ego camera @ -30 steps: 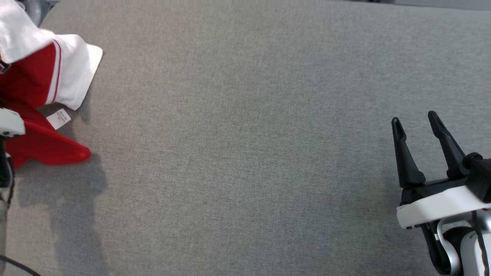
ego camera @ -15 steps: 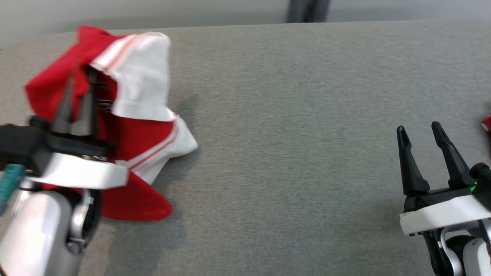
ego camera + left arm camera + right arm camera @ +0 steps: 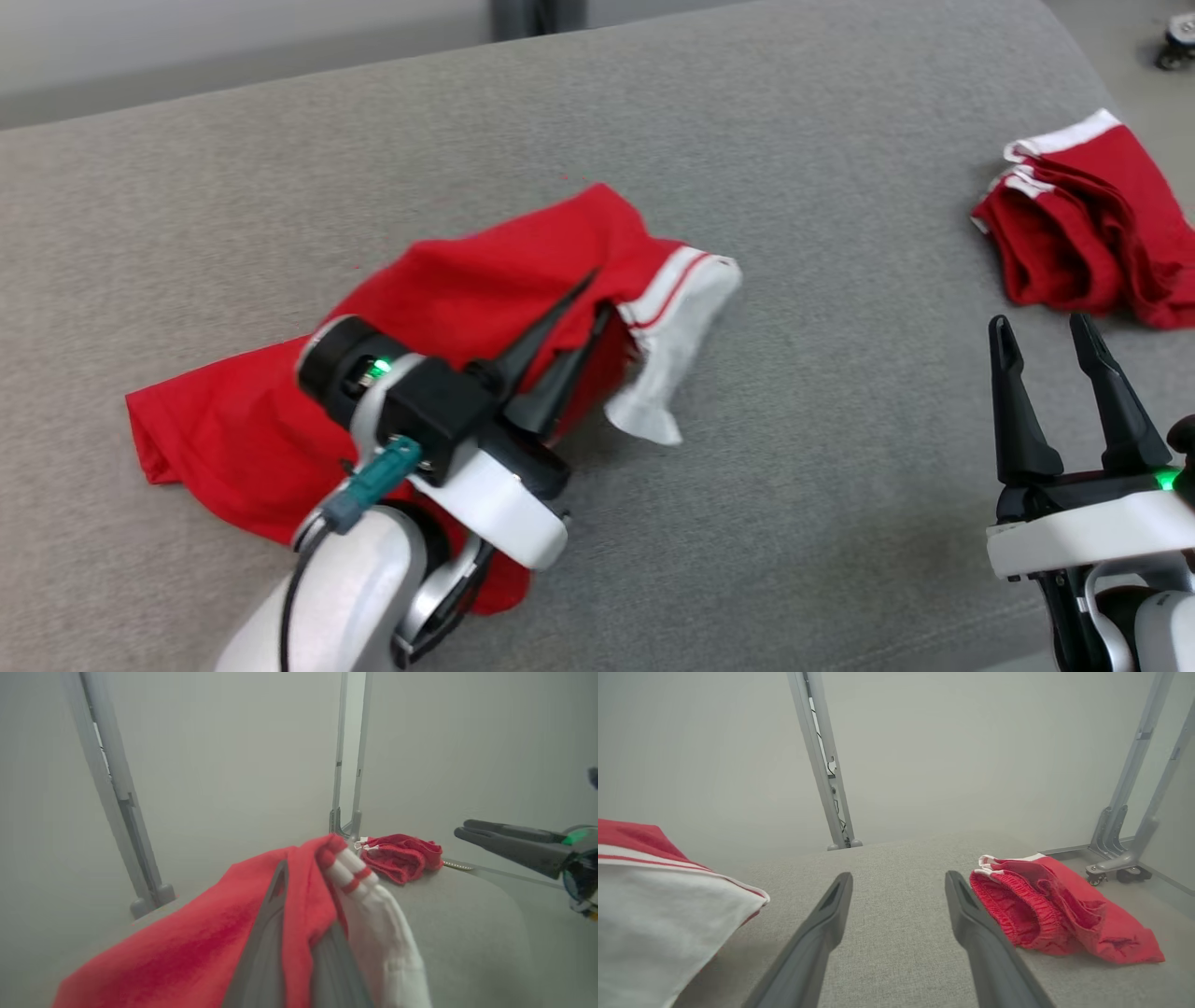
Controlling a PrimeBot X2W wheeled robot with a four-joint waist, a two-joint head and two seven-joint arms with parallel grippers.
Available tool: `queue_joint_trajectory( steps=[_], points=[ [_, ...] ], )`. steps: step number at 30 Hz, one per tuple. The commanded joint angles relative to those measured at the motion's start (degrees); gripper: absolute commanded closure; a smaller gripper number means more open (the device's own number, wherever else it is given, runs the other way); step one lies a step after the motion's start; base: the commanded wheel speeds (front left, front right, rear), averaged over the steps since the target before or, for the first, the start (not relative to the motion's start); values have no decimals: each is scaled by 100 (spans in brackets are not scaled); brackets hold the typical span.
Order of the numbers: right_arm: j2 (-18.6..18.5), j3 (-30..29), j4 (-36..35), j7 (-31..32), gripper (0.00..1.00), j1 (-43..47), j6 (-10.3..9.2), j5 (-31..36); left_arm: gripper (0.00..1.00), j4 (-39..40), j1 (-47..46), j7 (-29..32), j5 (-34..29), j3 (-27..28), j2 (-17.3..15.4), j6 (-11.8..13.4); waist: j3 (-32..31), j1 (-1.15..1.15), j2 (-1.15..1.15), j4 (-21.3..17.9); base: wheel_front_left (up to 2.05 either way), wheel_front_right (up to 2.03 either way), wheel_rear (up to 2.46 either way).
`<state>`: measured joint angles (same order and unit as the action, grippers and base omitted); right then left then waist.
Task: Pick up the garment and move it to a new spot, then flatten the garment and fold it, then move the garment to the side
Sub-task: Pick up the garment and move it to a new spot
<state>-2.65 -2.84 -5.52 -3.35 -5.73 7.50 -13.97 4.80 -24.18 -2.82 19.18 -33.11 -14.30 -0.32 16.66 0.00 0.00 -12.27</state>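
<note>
Head view: the left gripper (image 3: 597, 297) is at the centre left of the frame, its two fingers pressed together on a fold of the red and white garment (image 3: 448, 299). The garment hangs from the left gripper over the grey fabric surface (image 3: 840, 485), with its white striped end towards the right. The right gripper (image 3: 1041, 322) hovers at the lower right, fingers apart, holding nothing. Red shorts (image 3: 1083, 233) lie bunched at the upper right.

Garment (image 3: 467, 299) partly hidden behind left arm (image 3: 355, 579), red shorts (image 3: 1092, 233) cut by right edge, caster (image 3: 1178, 42) cropped at corner
</note>
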Motion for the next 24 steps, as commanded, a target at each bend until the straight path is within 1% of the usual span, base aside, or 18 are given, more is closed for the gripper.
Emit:
queue_joint_trajectory(
  steps=[1,3,5,12,13,14,15,20,24],
  points=[
    [-16,6,35,-66,0,18,-2,-73,100,-136,-81,75,-55,-131,-9,-97,121,0,0,-238,0,0,0],
    [-18,28,72,-104,0,9,-2,-119,100,-345,-106,159,-76,-248,4,-181,176,0,0,-310,0,0,0],
    [-18,26,93,-125,0,5,-2,-144,100,-475,-110,212,-71,-306,7,-201,201,0,0,-326,0,0,0],
    [-19,89,240,-209,0,-102,-2,-214,100,-1656,-367,358,96,-580,42,-509,386,0,0,-280,0,0,0],
    [-19,100,254,-219,0,-114,-2,-211,84,-1803,-407,362,111,-614,52,-537,402,0,0,-261,0,0,0],
    [-19,113,272,-222,0,-132,-2,-207,57,-1931,-451,322,133,-627,76,-549,409,0,0,-239,0,0,0],
    [-19,107,287,-230,0,-150,-2,-195,0,-2015,-505,269,116,-652,102,-570,416,0,0,-207,0,0,0],
    [-20,73,347,-225,0,-194,-2,-136,0,-2221,-519,-136,142,-700,178,-597,344,0,0,-2,0,0,0],
    [-19,45,351,-182,0,-147,-2,-62,0,-2092,-344,-600,204,-549,163,-463,193,0,0,211,0,0,0]
  ],
)
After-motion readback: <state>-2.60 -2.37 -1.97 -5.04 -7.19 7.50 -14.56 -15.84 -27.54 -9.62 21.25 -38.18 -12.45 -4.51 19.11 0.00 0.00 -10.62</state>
